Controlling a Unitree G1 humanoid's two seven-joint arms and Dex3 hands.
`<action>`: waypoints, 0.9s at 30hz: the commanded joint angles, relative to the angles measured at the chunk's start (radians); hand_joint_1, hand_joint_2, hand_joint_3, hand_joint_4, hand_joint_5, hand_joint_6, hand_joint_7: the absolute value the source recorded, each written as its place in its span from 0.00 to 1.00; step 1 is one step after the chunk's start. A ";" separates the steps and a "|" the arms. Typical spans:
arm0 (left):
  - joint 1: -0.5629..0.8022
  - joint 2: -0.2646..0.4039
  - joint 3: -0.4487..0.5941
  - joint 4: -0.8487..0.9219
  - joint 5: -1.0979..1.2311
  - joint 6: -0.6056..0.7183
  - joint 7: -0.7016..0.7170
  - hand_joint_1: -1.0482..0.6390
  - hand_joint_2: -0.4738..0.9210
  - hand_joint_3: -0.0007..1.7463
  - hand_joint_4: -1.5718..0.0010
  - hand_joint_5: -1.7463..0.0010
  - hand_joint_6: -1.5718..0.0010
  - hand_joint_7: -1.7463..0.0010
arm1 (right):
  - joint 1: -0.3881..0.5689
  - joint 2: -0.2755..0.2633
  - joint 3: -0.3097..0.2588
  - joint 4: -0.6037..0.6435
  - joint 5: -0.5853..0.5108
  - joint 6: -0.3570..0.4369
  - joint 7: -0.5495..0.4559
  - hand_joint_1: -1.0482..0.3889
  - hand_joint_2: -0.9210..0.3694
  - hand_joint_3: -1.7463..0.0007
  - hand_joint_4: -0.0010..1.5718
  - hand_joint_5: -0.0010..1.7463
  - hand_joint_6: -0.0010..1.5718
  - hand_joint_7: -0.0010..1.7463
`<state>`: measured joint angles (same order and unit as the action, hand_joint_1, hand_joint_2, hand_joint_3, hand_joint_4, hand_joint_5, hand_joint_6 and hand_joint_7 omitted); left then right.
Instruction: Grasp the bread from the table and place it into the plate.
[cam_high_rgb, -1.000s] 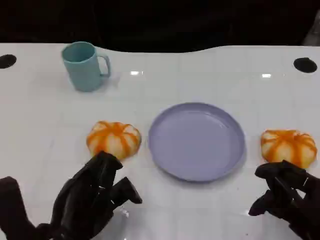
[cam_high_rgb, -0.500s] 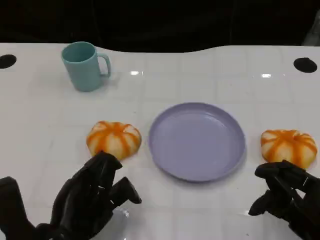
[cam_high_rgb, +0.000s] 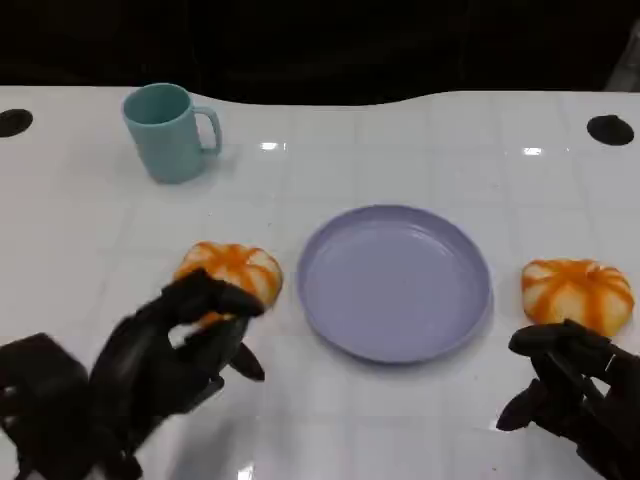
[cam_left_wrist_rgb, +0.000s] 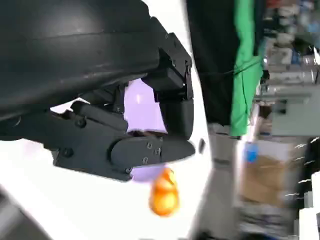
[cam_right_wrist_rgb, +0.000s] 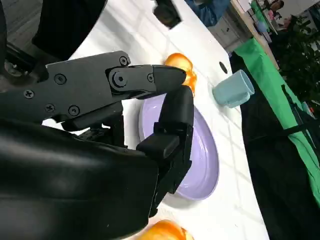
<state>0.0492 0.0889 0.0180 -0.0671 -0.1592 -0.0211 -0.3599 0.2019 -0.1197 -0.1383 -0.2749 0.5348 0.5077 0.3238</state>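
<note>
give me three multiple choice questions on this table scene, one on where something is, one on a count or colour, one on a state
1. Where does the cup stand relative to the plate?
A. on the plate
B. beyond it, toward the table's far left
C. right of it, next to a bread

2. How many breads lie on the table?
A. one
B. two
C. three

3. What does the plate hold?
A. nothing
B. a bread
C. the cup

Answers:
1 B, the teal cup stands far back and left of the purple plate.
2 B, one bread lies left of the plate by the left hand, another bread right of it by the right hand.
3 A, its surface is bare.
</note>
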 joint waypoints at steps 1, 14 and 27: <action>-0.073 0.122 -0.043 0.010 0.251 -0.153 0.069 0.33 1.00 0.11 0.74 0.48 0.65 0.80 | -0.010 -0.009 -0.006 0.009 0.004 -0.007 0.009 0.41 0.00 0.85 0.38 0.83 0.34 0.64; -0.254 0.349 -0.168 0.043 0.755 -0.196 0.134 0.42 0.91 0.00 0.96 0.82 0.81 1.00 | -0.011 0.003 0.002 0.004 -0.005 -0.012 -0.004 0.41 0.00 0.84 0.38 0.83 0.35 0.65; -0.435 0.347 -0.331 0.200 0.950 -0.045 0.069 0.56 0.88 0.00 0.99 0.92 0.88 0.99 | -0.006 -0.003 0.005 0.001 -0.007 -0.020 0.003 0.41 0.00 0.84 0.38 0.84 0.35 0.66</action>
<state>-0.3360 0.4484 -0.2882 0.0724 0.7739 -0.1070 -0.2814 0.1939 -0.1116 -0.1302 -0.2654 0.5325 0.4990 0.3243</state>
